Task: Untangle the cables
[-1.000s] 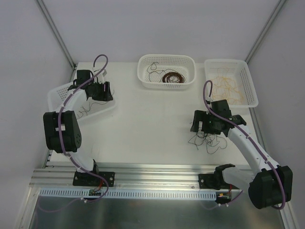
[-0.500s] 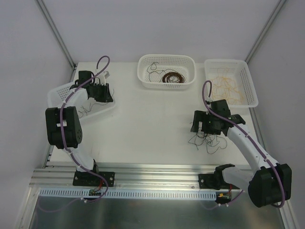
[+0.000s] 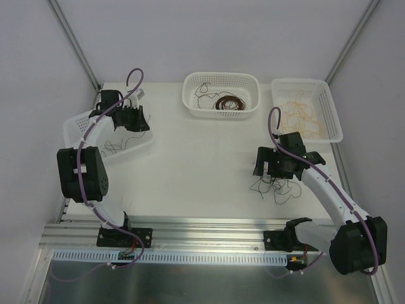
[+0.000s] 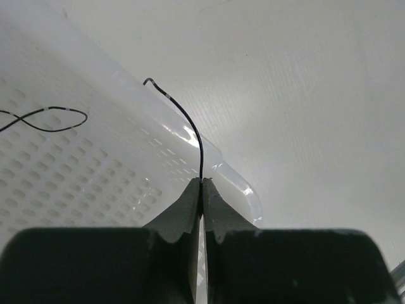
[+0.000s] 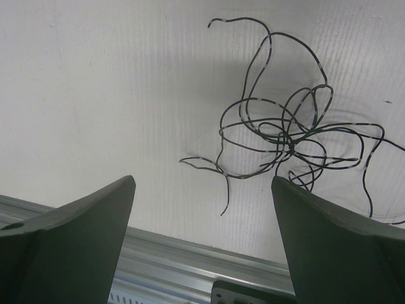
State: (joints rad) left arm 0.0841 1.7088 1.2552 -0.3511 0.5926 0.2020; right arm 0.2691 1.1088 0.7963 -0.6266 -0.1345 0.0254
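The left fingers (image 4: 201,190) are pressed together, pinching one thin black cable (image 4: 185,120) at its lower end. This cable arcs upward across the rim of the left basket (image 4: 114,82). A second dark cable (image 4: 44,119) lies inside that basket. The right fingers (image 3: 272,172) are spread wide above a loose tangle of dark cables (image 5: 285,142), which lies on the white surface (image 3: 202,158). The centre basket (image 3: 188,95) holds a dark coil (image 3: 226,102). The right basket (image 3: 333,120) holds yellow cables (image 3: 302,114).
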